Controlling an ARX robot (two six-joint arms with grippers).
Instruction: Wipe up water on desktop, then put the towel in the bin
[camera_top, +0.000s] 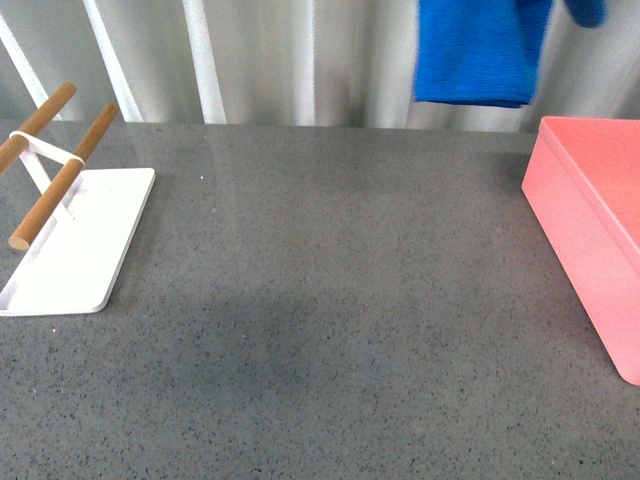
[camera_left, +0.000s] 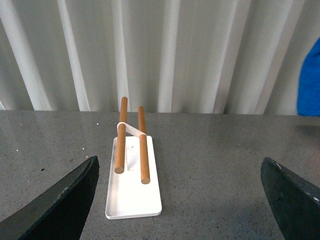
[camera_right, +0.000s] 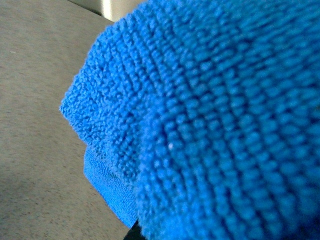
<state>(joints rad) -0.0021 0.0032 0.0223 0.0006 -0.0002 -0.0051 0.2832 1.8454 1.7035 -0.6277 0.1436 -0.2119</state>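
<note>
The blue towel (camera_top: 478, 50) hangs in the air at the top right of the front view, above the far edge of the desktop (camera_top: 330, 300) and a little left of the pink bin (camera_top: 592, 215). My right gripper is shut on the towel; its fingers are hidden, and the towel (camera_right: 210, 130) fills the right wrist view. A blue edge of the towel also shows in the left wrist view (camera_left: 310, 80). My left gripper (camera_left: 185, 200) is open and empty above the desktop (camera_left: 210, 170), its dark fingers (camera_left: 60, 205) far apart. I see no water on the desktop.
A flat white tray (camera_top: 85, 250) with two wooden rods (camera_top: 65, 175) stands at the left; it also shows in the left wrist view (camera_left: 132, 195). A white corrugated wall (camera_top: 300, 60) runs behind the desktop. The bin sits at the right edge.
</note>
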